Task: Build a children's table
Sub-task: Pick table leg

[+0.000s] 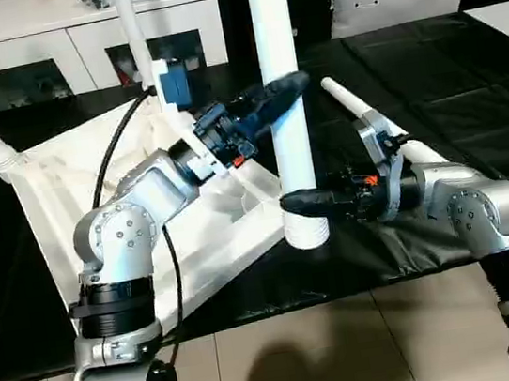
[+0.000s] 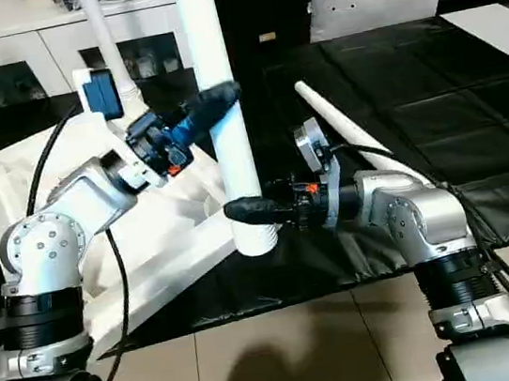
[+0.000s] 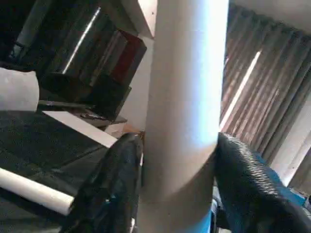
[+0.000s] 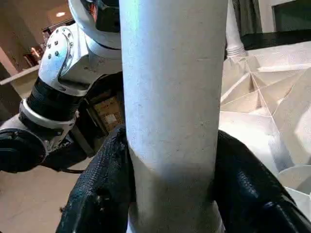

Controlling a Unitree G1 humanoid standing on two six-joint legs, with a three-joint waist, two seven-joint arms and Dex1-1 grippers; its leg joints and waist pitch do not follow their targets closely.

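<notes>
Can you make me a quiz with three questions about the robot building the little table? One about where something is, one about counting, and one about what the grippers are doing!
1. Where does the spare leg lie?
A. on the black mat
B. on the cabinet
C. in a gripper

2. How many legs stand up from the tabletop?
A. one
B. two
C. five

3. What are the left gripper and right gripper doing?
A. hanging open
B. both clamping the upright leg
C. holding a cushion

Answers: 1 A, it rests flat on the mat behind the right arm. 2 B, two at the far corners. 3 B, both wrist views show fingers pressed on the tube.
</notes>
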